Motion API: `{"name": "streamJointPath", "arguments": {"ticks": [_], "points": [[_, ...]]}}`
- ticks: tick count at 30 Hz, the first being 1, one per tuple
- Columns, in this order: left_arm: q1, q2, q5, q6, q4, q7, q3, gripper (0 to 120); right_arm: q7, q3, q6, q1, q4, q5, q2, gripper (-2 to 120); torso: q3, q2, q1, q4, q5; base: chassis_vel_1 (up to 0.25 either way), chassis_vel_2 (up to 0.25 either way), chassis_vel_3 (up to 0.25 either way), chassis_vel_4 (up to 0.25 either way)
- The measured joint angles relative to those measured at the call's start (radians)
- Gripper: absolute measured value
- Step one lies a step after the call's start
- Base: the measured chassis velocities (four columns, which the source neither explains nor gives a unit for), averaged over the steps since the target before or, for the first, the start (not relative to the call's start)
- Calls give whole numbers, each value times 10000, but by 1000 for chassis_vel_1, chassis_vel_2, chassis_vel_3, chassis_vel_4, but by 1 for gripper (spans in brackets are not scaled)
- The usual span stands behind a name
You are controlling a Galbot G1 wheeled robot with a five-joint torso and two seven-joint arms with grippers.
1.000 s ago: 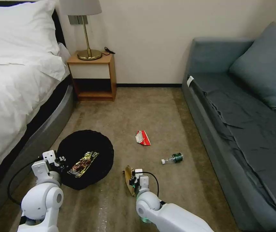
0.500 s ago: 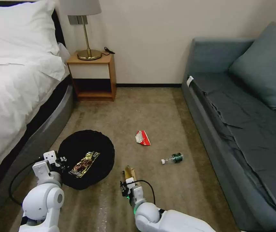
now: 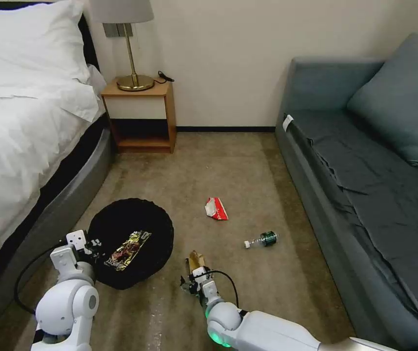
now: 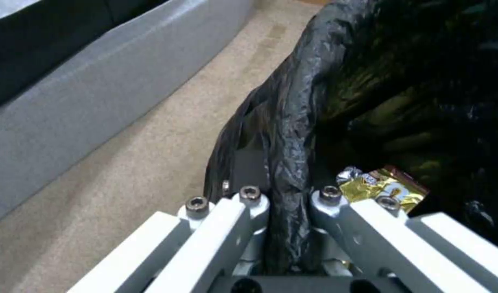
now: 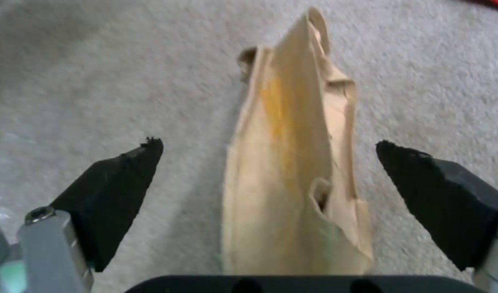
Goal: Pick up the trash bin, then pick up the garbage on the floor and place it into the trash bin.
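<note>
Right gripper [image 5: 268, 162] had drawn back along paper bag [image 5: 295, 175] | jaws spread astride it, ready to pinch | left gripper [image 4: 287, 203] clamped trash bin [image 3: 135, 214] rim beside paper bag, keeping the mouth near.

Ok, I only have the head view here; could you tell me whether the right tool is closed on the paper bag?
Observer: No. The right wrist view shows the right tool open, with the paper bag lying on the carpet between its fingers and touching neither.
Operator: Thank you. And is the left tool actually gripping the trash bin?
Observer: Yes. The left wrist view shows the left tool shut on the trash bin, its bag-lined rim pinched between the fingers.
</note>
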Motion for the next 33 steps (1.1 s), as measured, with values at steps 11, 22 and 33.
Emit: {"name": "streamJointPath", "arguments": {"ticks": [11,22,33], "points": [[29,10,18,3,-58,2,5,4,-330,-18,353,-31,-1105,-473,198,100,0,0,0,0,1,0,0,0,0],[46,-44,64,10,-78,0,6,4,-534,52,591,-39,-1483,-539,263,73,0,0,0,0,1,0,0,0,0],[92,-80,70,-13,-91,-9,-32,4,-548,58,627,-97,-1428,-461,223,33,0,0,0,0,0,0,0,0,0]]}}
